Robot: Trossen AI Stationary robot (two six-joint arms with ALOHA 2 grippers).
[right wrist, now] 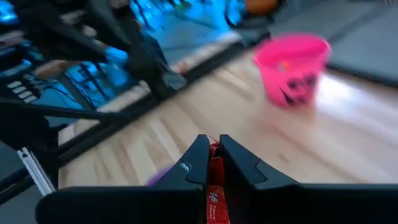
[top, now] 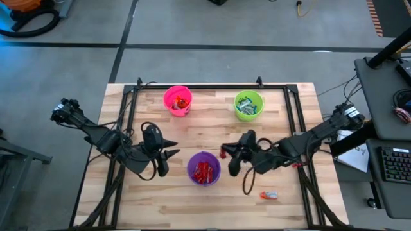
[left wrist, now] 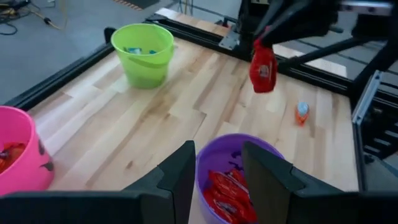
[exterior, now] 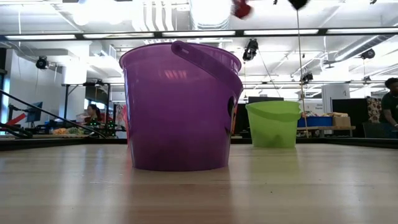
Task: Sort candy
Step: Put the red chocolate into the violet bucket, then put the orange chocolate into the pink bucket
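Right gripper (top: 225,153) pinches a red candy (left wrist: 263,68) and hangs above the tabletop (top: 205,125) just beside the purple cup (top: 204,168), which already holds red candies. A clean drop likely calls for carrying the piece over the cup's mouth before the fingers part, since the rim is close. Left gripper (top: 172,149) waits on the cup's other side, its fingers partly spread and empty. One orange-and-blue candy (top: 269,195) lies loose near the tabletop's front edge. From the level camera the purple cup blocks most of the pink cup; the contents of the pink cup (top: 178,100) and green cup (top: 248,105) are hard to make out.
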